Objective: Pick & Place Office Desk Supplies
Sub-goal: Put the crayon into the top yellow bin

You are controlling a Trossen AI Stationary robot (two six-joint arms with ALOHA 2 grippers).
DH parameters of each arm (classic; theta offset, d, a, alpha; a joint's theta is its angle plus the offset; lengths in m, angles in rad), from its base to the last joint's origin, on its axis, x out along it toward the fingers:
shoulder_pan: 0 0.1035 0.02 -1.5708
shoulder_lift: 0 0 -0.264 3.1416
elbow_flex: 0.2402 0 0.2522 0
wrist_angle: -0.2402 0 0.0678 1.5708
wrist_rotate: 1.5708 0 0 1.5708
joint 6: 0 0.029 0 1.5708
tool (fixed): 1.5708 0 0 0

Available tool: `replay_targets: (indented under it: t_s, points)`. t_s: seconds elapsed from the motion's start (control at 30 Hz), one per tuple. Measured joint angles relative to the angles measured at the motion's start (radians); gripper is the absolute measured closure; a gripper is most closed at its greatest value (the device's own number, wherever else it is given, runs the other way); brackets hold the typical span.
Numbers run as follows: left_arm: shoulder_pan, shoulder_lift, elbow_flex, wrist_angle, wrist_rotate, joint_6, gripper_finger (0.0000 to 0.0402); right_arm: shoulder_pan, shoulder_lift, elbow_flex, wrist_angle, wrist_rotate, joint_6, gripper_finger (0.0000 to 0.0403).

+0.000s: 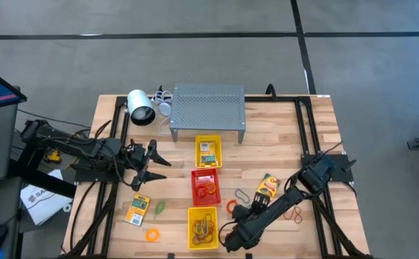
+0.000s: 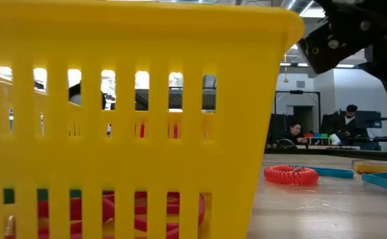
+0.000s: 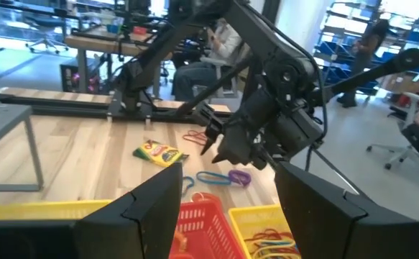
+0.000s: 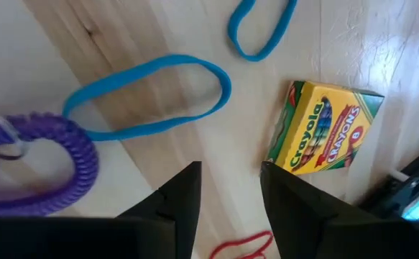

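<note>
Right gripper (image 1: 232,241): you have it low over the front of the table, just right of the front yellow tray (image 1: 203,227). In its wrist view the fingers (image 4: 180,198) stand a narrow gap apart with wood and part of a red band showing between them, holding nothing.
Crayon box (image 4: 323,129): lies flat just beyond your right fingertips, long axis slanting across the boards; from above, the box (image 1: 267,186) runs diagonally, far end toward the table's right rear.
Blue band (image 4: 152,97): a flat, stretched oval beside the purple coil (image 4: 40,165), its long axis roughly crosswise to the box's.
Left gripper (image 1: 150,164): you see it partly open and empty at mid-table left, pointing toward the red tray (image 1: 206,185).
Left card packet (image 1: 138,209): flat near the front left, long axis front-to-back, slightly tilted.
</note>
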Motion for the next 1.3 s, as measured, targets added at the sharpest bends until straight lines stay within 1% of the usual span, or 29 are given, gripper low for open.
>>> replay_targets:
  t_s: [0.27,0.7,0.77,0.97,1.3]
  points:
    - [0.014,0.000,0.000,0.001,-0.030,0.000,0.0183,0.000,-0.001,-0.043,-0.001,0.009,-0.045,0.0265]
    - [0.019,0.000,0.000,0.001,-0.030,0.000,0.0183,-0.015,-0.001,-0.058,0.001,0.091,-0.054,0.0265]
    - [0.019,0.000,0.000,0.001,-0.030,0.000,0.0183,-0.020,-0.001,-0.074,0.001,0.084,-0.054,0.0265]
    - [0.019,0.000,0.000,0.000,-0.030,0.000,0.0183,-0.032,-0.001,-0.144,0.000,0.000,-0.052,0.0265]
    - [0.019,0.000,0.000,-0.003,-0.030,0.001,0.0183,-0.034,-0.001,-0.151,0.010,-0.004,-0.044,0.0270]
